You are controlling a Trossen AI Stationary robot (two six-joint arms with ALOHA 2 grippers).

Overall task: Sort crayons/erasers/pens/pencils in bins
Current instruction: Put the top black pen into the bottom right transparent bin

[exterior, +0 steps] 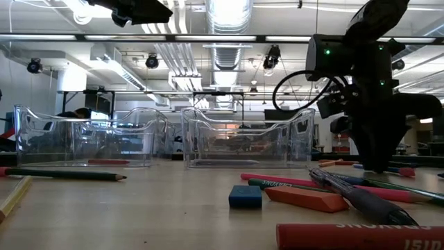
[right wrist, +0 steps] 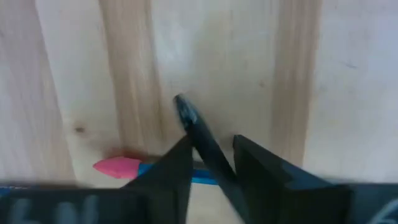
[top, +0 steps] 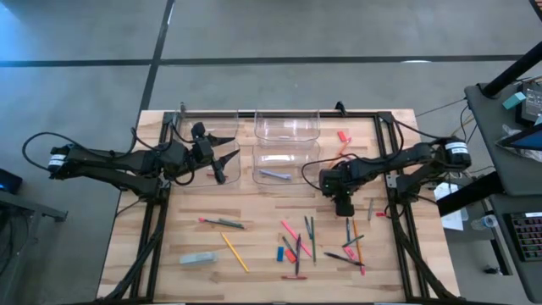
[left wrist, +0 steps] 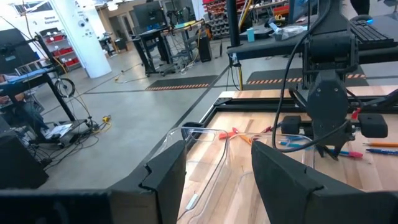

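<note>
Right claw (right wrist: 211,163) low; fingers narrowed

One camera looks straight down on the whole tabletop (top: 254,212). Another sits at tabletop height, facing the bins (exterior: 243,139). Each wrist camera looks past its own gripper; the left one also shows the bins.

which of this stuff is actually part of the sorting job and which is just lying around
Part of the job:
- clear bins
- dark pen at the right gripper
- yellow pencil
- red crayon
- blue eraser
- the other sticks strewn on the table

Just lying about:
- keyboard
- side desk
</note>
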